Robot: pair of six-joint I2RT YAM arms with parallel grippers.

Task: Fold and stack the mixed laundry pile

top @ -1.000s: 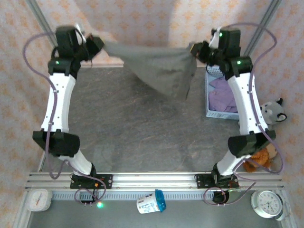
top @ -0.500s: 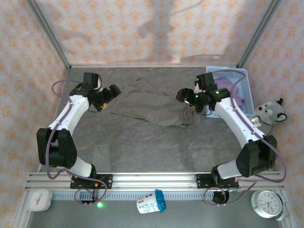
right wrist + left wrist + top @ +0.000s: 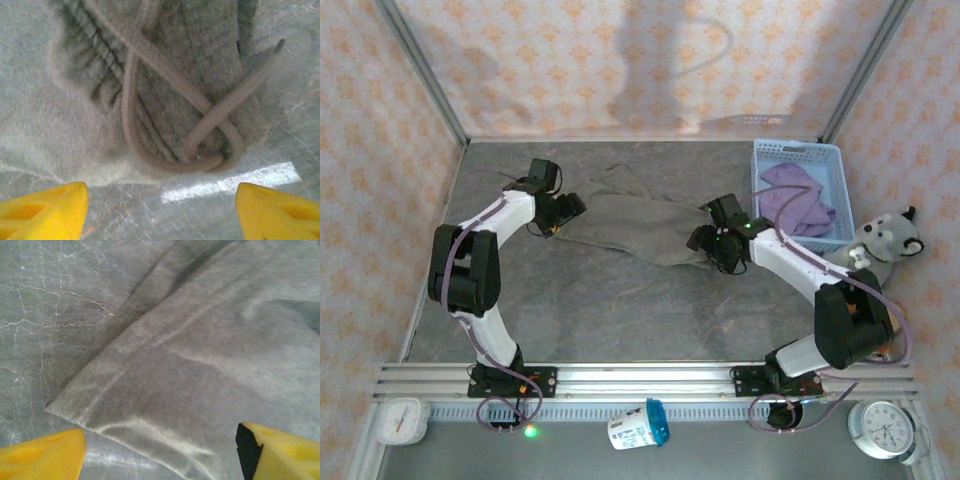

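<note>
Olive-grey garment (image 3: pixel 635 225) spread flat toward 12 o'clock; lavender T-shirt (image 3: pixel 798 195) in basket (image 3: pixel 798 146) at 2. Left gripper (image 3: pixel 567 207) and right gripper (image 3: pixel 704 240) at its 9 and 3 edges, jaws open. Fold not begun; next: regrip an edge, fold over.

Looked down from high behind the near edge onto the whole table (image 3: pixel 620 300). Pointed down from each wrist, close over opposite ends of the olive-grey garment (image 3: pixel 630 225), shared with overhead.

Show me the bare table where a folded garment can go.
The wide near half of the table, in front of the grey garment, is bare. So is the far left corner. Crowded: far right, with the basket and purple shirt.
</note>
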